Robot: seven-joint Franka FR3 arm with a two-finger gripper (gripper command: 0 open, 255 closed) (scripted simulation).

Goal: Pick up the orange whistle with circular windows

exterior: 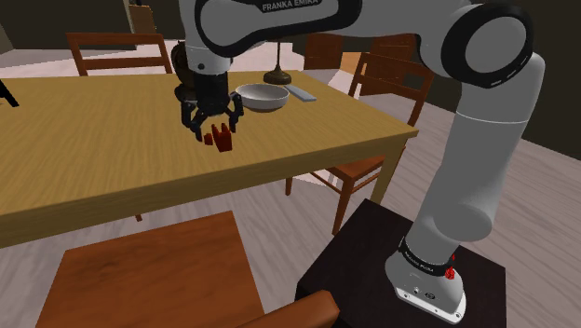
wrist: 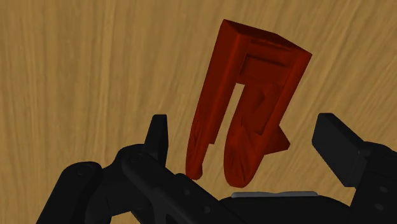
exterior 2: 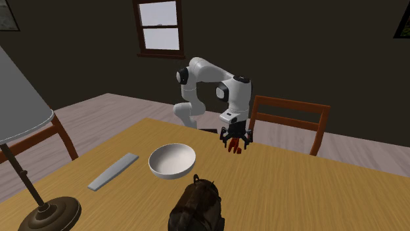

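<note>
- While hanging low over the table (exterior: 102,149), straddled the red-orange whistle (wrist: 254,83) resting there, with the gripper (wrist: 243,124) spread wide, clasping nothing.
- Looked like the grasp step.
- Called next for closing squarely, then lifting.

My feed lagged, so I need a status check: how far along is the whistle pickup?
Done: the gripper is down over the red-orange whistle, which sits between its fingers. In hand: the fingers stand apart, not clasping it. Left: close, then lift it off the wooden table.
</note>
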